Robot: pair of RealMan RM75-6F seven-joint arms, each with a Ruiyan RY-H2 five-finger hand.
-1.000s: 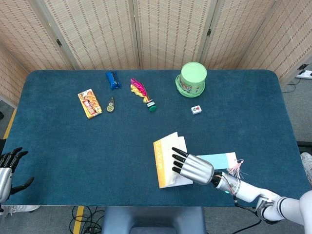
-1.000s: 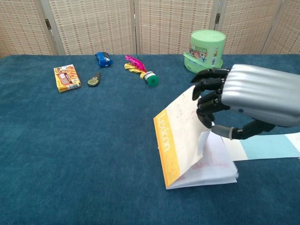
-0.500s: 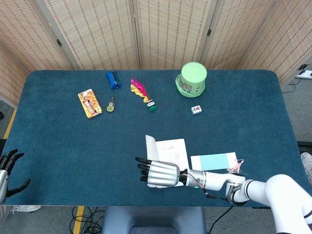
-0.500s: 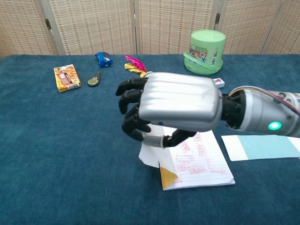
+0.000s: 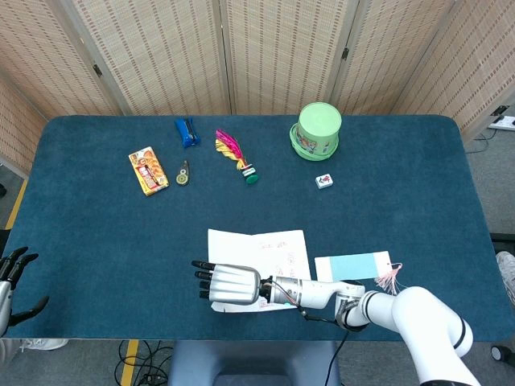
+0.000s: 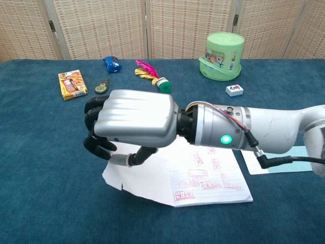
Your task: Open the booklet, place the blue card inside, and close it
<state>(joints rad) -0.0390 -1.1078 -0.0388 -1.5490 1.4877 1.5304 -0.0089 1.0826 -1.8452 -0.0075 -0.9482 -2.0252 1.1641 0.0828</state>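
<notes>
1. Since the earlier frames the right robot hand [image 5: 224,284] has swept leftward, carrying the booklet [image 5: 278,251] cover from near upright to flat open.
2. Nearest: this robot hand, fingers curled, thumb over the cover's left edge; whether it pinches the page cannot be told.
3. The left robot hand [image 5: 14,269] hangs off the tabletop [image 5: 96,241] corner, fingers apart, empty.
4. The blue card [image 5: 352,266] lies just right of the booklet, tassel beside it.
5. Risk: once released, the cover may spring back, and the forearm across the pages could drag them.
6. Farther: bare cloth, then the mahjong tile [image 5: 323,182] and green tub [image 5: 318,129], well apart.
</notes>
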